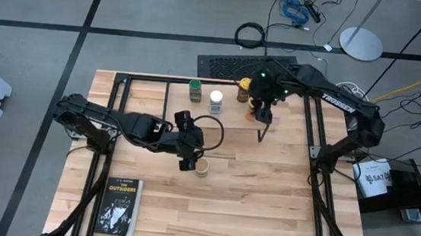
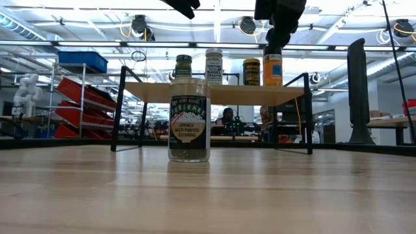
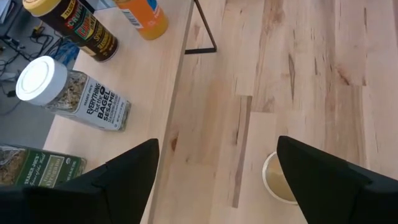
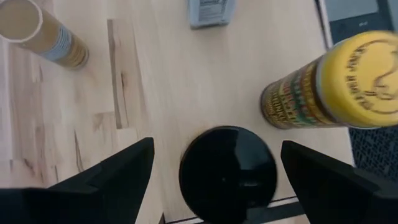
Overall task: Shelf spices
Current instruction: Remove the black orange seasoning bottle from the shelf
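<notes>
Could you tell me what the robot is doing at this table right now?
It is putting spice jars on the shelf. Four stand there: the green-lidded jar, the white-lidded jar, the yellow-lidded jar and the black-lidded jar. The open right gripper sits directly above the black-lidded one, fingers either side and not gripping it. The tan-lidded jar stands on the table, with the open left gripper just above it.

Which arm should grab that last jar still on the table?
Probably the left. Its open gripper hangs right by the tan-lid jar, which shows between its fingers in the wrist view. The right gripper, open, is over the black-lid jar on the shelf.
</notes>
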Robot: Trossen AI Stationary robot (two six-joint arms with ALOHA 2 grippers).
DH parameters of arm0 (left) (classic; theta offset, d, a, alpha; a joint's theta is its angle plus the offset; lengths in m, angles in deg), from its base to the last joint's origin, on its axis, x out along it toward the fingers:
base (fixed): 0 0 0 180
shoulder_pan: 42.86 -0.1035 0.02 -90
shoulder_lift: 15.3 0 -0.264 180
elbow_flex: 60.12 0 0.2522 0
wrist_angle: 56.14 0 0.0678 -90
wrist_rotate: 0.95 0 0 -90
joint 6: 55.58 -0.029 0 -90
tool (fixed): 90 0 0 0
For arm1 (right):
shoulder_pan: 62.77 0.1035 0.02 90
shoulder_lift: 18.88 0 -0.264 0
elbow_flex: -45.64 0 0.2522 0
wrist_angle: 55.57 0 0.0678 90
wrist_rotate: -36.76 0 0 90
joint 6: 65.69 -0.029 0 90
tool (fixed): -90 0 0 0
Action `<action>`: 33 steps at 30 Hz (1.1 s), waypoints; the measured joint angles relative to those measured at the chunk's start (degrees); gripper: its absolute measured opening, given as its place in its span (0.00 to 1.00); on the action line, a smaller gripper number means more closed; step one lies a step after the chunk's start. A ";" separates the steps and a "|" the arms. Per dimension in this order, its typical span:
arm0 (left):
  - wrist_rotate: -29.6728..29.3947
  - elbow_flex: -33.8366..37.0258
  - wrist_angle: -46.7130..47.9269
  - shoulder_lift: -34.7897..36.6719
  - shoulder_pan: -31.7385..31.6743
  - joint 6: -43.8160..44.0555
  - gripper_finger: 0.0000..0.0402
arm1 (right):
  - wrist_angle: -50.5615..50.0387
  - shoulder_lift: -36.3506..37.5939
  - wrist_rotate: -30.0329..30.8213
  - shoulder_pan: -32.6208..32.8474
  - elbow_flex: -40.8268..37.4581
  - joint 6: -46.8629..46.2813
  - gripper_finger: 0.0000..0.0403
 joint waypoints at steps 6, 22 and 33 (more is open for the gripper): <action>0.13 0.00 -0.02 0.00 0.00 0.11 0.84 | -1.25 -0.79 0.01 0.00 0.00 0.34 0.83; 0.24 0.00 -0.02 0.00 0.00 0.05 0.84 | -2.03 -0.74 0.29 0.03 0.04 -0.03 0.50; 0.23 0.00 0.52 0.00 0.00 0.00 0.84 | -5.27 0.74 0.44 1.28 0.60 -1.28 0.50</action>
